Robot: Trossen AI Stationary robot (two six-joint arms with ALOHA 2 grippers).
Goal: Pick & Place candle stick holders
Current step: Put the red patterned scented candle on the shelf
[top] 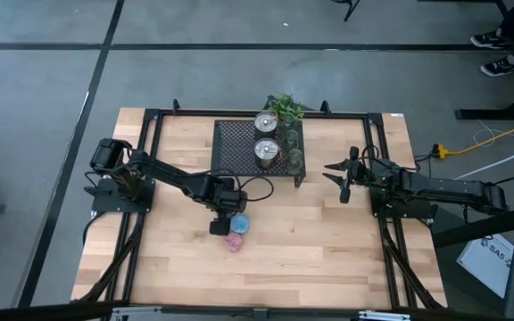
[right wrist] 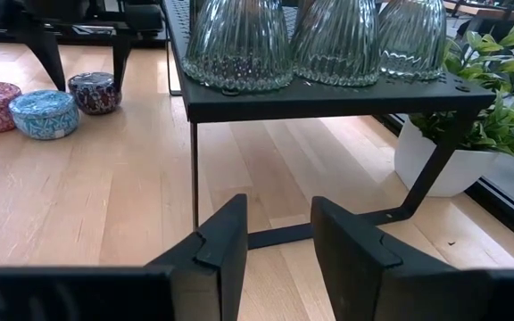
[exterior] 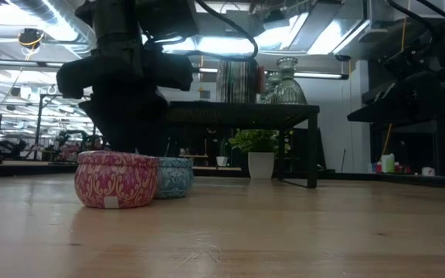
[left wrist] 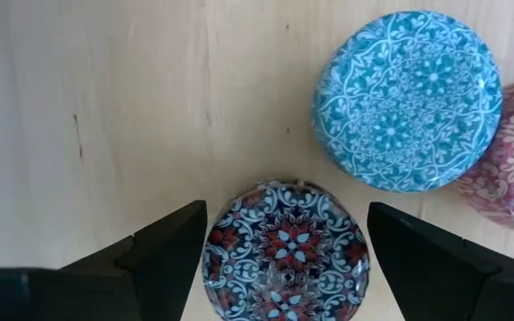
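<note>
At the centre of the high view, the left claw hangs released astride the purple holder on the desk; the blue holder and pink holder sit so close that a closing finger could knock them. The right claw waits part-open, grasping nothing, beside the black rack.

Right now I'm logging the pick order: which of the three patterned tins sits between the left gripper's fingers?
The purple tin sits between the open left gripper; the blue tin and pink tin lie beyond it.
</note>
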